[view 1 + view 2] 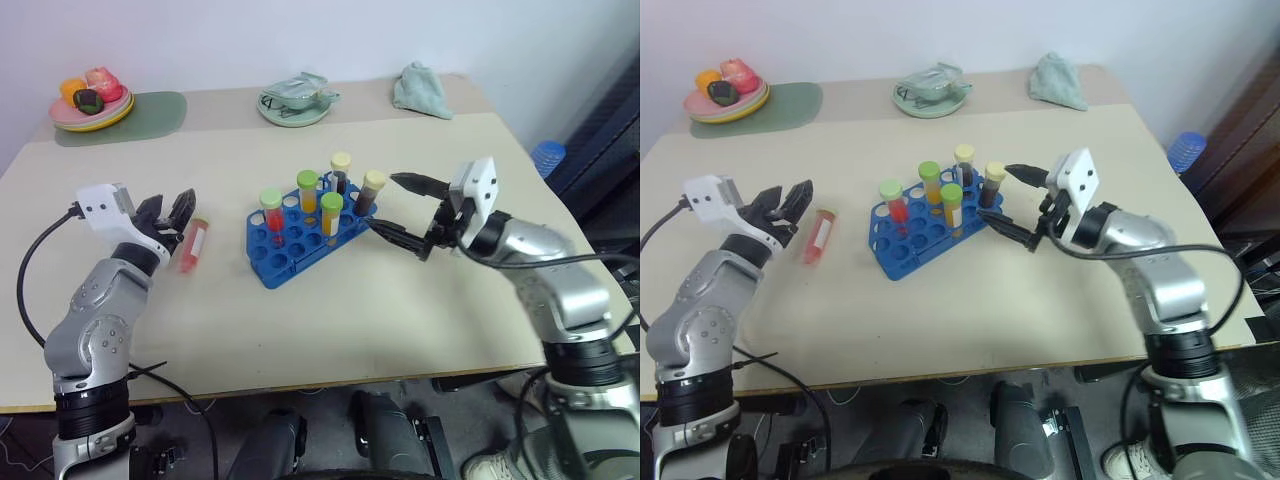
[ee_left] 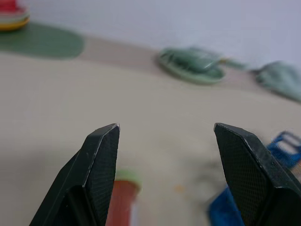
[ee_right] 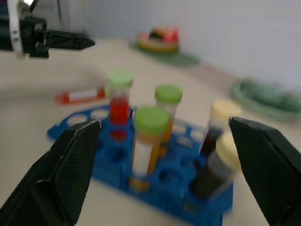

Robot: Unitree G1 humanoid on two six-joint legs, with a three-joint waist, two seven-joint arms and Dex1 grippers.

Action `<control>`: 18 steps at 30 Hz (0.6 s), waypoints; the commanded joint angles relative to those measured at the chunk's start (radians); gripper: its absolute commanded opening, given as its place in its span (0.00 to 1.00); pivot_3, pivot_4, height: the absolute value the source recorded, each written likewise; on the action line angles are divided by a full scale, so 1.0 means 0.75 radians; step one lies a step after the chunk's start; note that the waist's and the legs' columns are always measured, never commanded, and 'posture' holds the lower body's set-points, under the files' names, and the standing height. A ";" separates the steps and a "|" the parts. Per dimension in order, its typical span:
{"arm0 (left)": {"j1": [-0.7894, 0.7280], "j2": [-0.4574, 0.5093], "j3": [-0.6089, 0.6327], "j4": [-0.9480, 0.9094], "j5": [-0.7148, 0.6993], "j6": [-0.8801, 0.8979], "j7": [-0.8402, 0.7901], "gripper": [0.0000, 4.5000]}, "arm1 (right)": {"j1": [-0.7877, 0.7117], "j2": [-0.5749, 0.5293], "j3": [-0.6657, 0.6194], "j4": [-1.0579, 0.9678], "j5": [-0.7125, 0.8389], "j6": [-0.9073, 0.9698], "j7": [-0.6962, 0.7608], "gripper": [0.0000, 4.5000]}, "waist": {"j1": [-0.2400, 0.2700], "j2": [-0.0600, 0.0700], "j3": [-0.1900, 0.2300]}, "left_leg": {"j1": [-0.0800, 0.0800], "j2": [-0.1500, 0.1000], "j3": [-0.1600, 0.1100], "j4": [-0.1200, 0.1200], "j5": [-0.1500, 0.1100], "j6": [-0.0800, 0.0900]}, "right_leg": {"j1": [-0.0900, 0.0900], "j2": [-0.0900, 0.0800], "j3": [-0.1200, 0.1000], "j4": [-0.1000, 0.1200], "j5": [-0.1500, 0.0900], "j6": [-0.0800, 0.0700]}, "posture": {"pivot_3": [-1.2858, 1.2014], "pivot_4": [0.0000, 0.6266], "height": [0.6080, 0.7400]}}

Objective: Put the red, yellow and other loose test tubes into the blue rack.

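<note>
The blue rack (image 1: 268,262) stands mid-table and holds several upright capped tubes: a red one (image 1: 272,212), orange and yellow ones with green caps, and dark ones with yellow caps (image 1: 370,192). One loose red tube (image 1: 193,243) with a green cap lies flat on the table left of the rack. My left gripper (image 1: 172,205) is open just left of that tube, which shows low beside its left finger (image 2: 101,169) in the left wrist view. My right gripper (image 1: 380,202) is open and empty just right of the rack, pointing at it.
A plate of toy fruit (image 1: 92,100) rests on a green mat (image 1: 150,115) at the back left. A green dish (image 1: 295,100) and a green cloth (image 1: 422,90) lie along the back. A black cable (image 1: 28,270) hangs by the left arm.
</note>
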 commanded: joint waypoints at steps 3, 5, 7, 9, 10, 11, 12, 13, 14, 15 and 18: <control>-0.286 0.088 0.118 0.057 -0.157 0.629 0.285 0.73 | -0.131 -0.085 -0.047 -0.108 0.134 0.276 -0.007 0.99 | 0.005 -0.005 0.002 | -0.001 0.000 -0.001 0.001 0.000 0.000 | 0.000 0.000 -0.001 0.000 0.000 0.000 | 0.52 0.24 1.00; -0.456 0.095 0.165 0.163 -0.159 0.813 0.339 0.73 | -0.158 -0.096 -0.027 -0.105 0.086 0.262 -0.010 0.99 | 0.012 -0.006 0.003 | -0.001 0.000 -0.001 0.001 0.000 0.001 | 0.000 0.000 -0.001 0.000 0.000 0.000 | 0.52 0.24 1.00; -0.626 0.103 0.197 0.284 -0.098 0.992 0.388 0.73 | -0.170 -0.097 -0.014 -0.098 0.059 0.252 -0.005 0.99 | 0.023 -0.007 0.003 | -0.001 0.000 0.000 0.001 0.000 0.001 | 0.000 0.000 -0.001 0.000 0.000 0.000 | 0.52 0.24 1.00; -0.749 0.111 0.206 0.400 -0.015 1.114 0.405 0.73 | -0.178 -0.091 -0.009 -0.089 0.051 0.256 0.001 0.99 | 0.026 -0.007 0.003 | -0.002 0.000 0.000 0.001 0.000 0.000 | -0.002 0.000 -0.002 0.000 0.000 0.001 | 0.52 0.24 1.00; -0.793 0.120 0.187 0.466 0.025 1.144 0.402 0.73 | -0.181 -0.089 -0.005 -0.089 0.045 0.255 0.002 0.99 | 0.026 -0.007 0.003 | -0.002 -0.001 0.000 0.001 0.000 0.000 | -0.002 0.000 -0.002 -0.001 0.000 0.001 | 0.52 0.24 1.00; -0.826 0.126 0.164 0.520 0.061 1.157 0.393 0.73 | -0.183 -0.089 -0.001 -0.089 0.038 0.253 0.002 0.99 | 0.025 -0.007 0.003 | -0.002 -0.001 0.000 0.000 -0.001 0.000 | -0.002 0.000 -0.002 -0.001 0.000 0.001 | 0.52 0.24 1.00; -0.864 0.126 0.148 0.595 0.099 1.161 0.389 0.73 | -0.186 -0.088 0.000 -0.093 0.037 0.258 0.000 0.99 | 0.024 -0.007 0.003 | -0.002 -0.001 0.000 0.000 -0.001 0.000 | -0.002 0.000 -0.002 -0.001 0.000 0.001 | 0.52 0.24 1.00; -0.901 0.123 0.139 0.670 0.137 1.162 0.385 0.73 | -0.192 -0.084 0.001 -0.095 0.036 0.265 -0.004 0.99 | 0.026 -0.007 0.003 | -0.002 -0.001 0.000 0.000 -0.001 0.000 | -0.002 0.000 -0.002 -0.001 0.000 0.001 | 0.52 0.24 1.00; -0.933 0.124 0.116 0.743 0.178 1.158 0.376 0.73 | -0.199 -0.081 0.003 -0.098 0.036 0.273 -0.008 0.99 | 0.026 -0.007 0.003 | -0.002 -0.001 0.000 0.000 -0.001 -0.001 | -0.003 0.000 -0.002 0.000 0.000 0.001 | 0.52 0.24 1.00; -0.962 0.127 0.093 0.808 0.213 1.150 0.363 0.73 | -0.205 -0.079 0.006 -0.100 0.036 0.280 -0.012 0.99 | 0.026 -0.007 0.003 | -0.002 -0.001 0.000 0.000 -0.001 -0.001 | -0.003 0.000 -0.002 0.000 0.000 0.001 | 0.52 0.24 1.00; -1.043 0.138 0.012 0.996 0.303 1.115 0.309 0.73 | -0.215 -0.074 0.006 -0.113 0.039 0.301 -0.027 0.99 | 0.027 -0.007 0.003 | -0.002 -0.001 0.000 0.001 0.000 -0.002 | -0.003 0.000 -0.002 0.000 0.000 0.000 | 0.52 0.24 1.00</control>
